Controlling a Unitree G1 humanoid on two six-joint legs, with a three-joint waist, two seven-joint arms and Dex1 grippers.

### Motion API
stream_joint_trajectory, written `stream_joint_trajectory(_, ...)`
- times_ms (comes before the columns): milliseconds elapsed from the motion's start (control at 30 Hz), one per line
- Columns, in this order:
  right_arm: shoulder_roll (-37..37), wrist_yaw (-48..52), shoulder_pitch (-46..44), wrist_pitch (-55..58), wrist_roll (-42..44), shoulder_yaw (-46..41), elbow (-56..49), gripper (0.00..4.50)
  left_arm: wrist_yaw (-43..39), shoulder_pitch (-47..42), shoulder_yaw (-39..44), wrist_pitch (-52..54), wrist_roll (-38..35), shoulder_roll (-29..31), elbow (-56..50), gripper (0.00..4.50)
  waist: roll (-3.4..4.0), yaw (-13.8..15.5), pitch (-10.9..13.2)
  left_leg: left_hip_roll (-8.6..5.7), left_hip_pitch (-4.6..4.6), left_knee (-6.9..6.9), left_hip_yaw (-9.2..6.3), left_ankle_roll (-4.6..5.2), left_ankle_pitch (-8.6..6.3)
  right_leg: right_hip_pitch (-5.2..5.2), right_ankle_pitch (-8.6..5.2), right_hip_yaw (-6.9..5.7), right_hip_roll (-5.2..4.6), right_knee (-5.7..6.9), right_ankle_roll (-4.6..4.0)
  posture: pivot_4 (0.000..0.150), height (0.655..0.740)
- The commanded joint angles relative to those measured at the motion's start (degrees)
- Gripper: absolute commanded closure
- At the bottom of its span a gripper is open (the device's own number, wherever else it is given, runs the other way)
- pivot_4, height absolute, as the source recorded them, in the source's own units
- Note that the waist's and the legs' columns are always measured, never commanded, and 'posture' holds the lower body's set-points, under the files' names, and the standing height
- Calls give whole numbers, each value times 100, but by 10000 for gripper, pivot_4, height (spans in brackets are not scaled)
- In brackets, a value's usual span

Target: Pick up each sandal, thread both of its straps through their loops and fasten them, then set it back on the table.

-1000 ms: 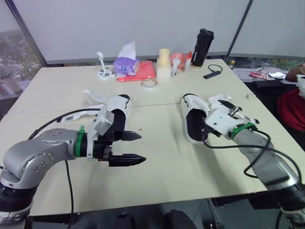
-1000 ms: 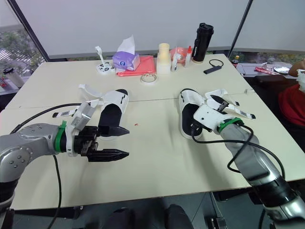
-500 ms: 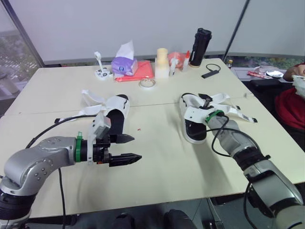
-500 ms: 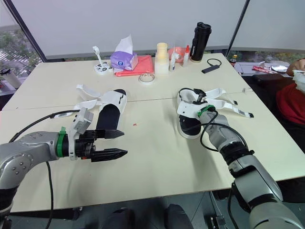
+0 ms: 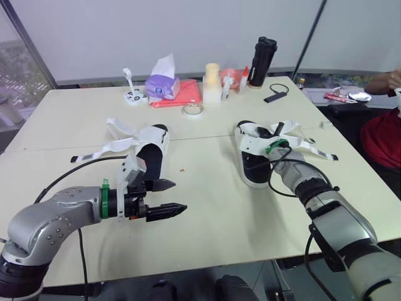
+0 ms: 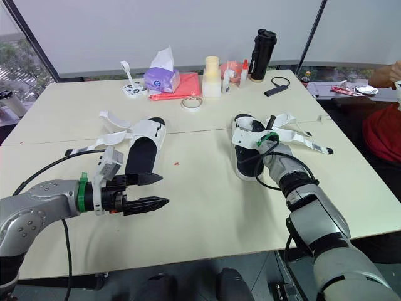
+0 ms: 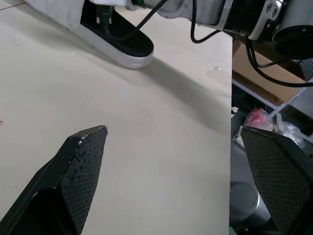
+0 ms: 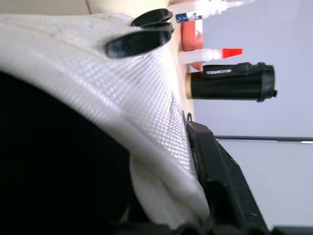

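On table [image 5: 213, 207]: left sandal [image 5: 150, 150], right sandal [image 5: 251, 165], apart.

- Two sandals lay on the table [image 5: 207, 207]: the left sandal [image 5: 150, 150] and the right sandal [image 5: 254, 160].
- Two hands were there: the left hand [image 5: 180, 195] and the right hand [image 5: 274, 133].
- One black flask [image 5: 262, 61].
- One purple tissue pack [image 5: 162, 86].
- One tape roll [image 5: 192, 110].
- One red folder [image 5: 188, 94].
- One black device on a cable [image 5: 276, 97].
- One person [image 5: 382, 135].
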Motion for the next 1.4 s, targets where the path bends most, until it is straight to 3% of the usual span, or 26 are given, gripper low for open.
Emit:
stream_joint_trajectory(33,-355,-263,-24,-332,-265,72,-391,44915,-12,-24,100,-120,-18,-30,-108,0,2,7,1,0,0,0,0,0,0,0,0,0,0,0,0,1500,7400)
stream_joint_trajectory(267,-1556,152,777,-2721,-371,222,-2418,44915,-93,7,86,-167,28,3,-47,0,5,15,3,-6,-9,-5,-1,0,0,-5,-1,-2,-7,-7,2,1500,7400)
stream_joint_trajectory(400,-2275,470,1126,-4803,-199,295,-3427,44915,-152,-45,56,-197,59,2,53,0,16,-20,10,-3,-5,-6,2,1,0,-11,-1,3,-1,4,2,1500,7400)
stream_joint_trajectory(700,-2467,695,1473,-7316,42,137,-3938,44915,-252,-69,-72,-181,92,-76,67,0,17,22,11,0,-2,4,4,-1,0,-9,0,6,0,11,1,1500,7400)
stream_joint_trajectory(1000,-1697,666,1090,-7749,-672,-20,-3360,44915,-160,-41,-115,-133,71,-199,-61,0,16,10,10,0,6,7,3,-2,2,-4,0,8,2,20,0,1500,7400)
stream_joint_trajectory(1400,-1286,549,784,-7652,-1439,45,-2621,44915,-135,22,-99,-136,63,-206,-106,0,15,16,10,-1,5,10,3,-6,4,-1,0,7,-1,23,0,1500,7400)
